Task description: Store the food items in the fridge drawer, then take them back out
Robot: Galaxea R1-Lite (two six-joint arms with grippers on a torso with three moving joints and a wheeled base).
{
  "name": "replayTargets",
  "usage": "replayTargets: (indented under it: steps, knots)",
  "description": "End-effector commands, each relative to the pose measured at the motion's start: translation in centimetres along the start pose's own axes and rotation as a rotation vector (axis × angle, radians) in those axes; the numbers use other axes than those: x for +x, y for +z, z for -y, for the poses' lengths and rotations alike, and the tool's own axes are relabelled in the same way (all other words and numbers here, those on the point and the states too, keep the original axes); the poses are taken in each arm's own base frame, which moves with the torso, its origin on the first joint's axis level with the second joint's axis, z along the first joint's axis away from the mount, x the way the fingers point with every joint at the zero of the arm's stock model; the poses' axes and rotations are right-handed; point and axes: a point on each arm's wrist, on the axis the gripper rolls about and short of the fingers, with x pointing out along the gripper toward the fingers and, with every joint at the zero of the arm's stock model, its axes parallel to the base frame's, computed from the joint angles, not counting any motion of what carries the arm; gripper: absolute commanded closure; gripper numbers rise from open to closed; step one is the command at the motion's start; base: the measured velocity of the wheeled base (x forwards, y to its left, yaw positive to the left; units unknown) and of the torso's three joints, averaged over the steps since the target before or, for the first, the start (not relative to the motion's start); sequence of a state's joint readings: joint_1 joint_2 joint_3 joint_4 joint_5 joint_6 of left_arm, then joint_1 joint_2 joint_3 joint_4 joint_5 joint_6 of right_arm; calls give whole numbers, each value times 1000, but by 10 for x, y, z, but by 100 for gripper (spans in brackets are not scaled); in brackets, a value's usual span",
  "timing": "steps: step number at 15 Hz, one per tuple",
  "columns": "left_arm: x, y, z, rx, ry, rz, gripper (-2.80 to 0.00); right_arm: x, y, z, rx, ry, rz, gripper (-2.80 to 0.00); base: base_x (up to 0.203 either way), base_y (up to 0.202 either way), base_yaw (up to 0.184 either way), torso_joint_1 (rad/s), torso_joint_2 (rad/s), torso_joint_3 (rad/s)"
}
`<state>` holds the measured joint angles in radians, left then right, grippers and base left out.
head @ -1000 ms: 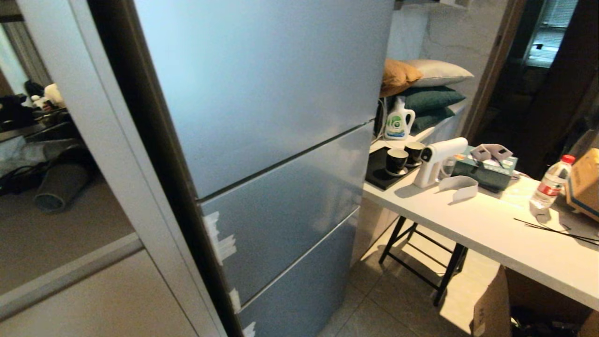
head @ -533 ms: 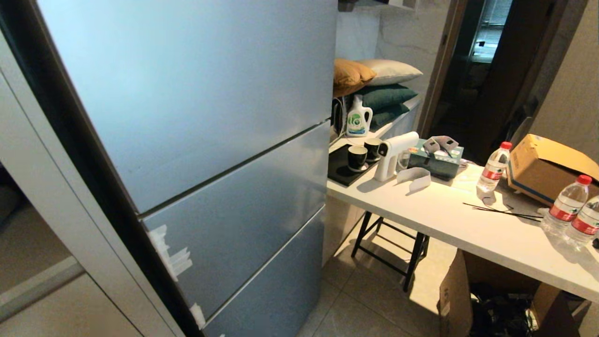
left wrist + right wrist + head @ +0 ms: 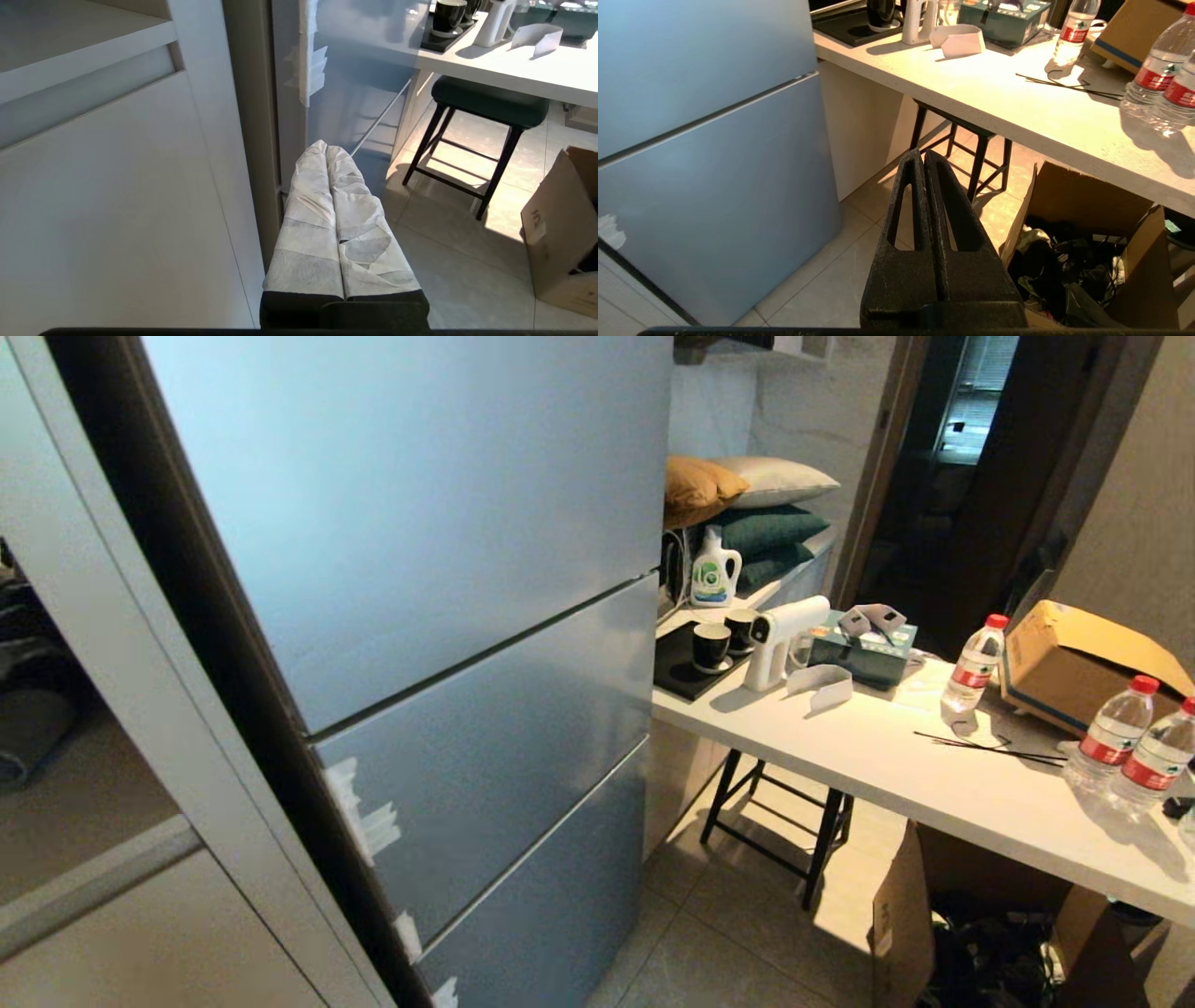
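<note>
1. Left gripper [image 3: 327, 151], wrapped in white, closed and empty; right gripper [image 3: 923, 156], black, likewise closed.
2. Silver-grey fridge [image 3: 448, 569]: all doors shut, drawer hidden.
3. Food items unseen on the white surface [image 3: 896, 775].

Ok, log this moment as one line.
fridge: all doors closed | food items: not in view | left gripper: shut, empty | right gripper: shut, empty
</note>
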<state>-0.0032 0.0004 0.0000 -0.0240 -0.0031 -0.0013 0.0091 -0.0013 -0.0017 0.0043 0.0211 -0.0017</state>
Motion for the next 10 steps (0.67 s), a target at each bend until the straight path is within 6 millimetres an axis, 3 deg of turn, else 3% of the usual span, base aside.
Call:
replayTargets:
  steps: [1,7,10]
  knots:
    - [1,-3,0,0,0,-10,0,0,0,0,0,0,-2,0,0,0,0,0,0,0]
    - [1,-2,0,42,-6,-9,0,0,0,0,0,0,-2,0,0,0,0,5,2,0]
    - [3,39,2,30,-72,3,0,0,0,0,0,0,-2,0,0,0,0,0,0,0]
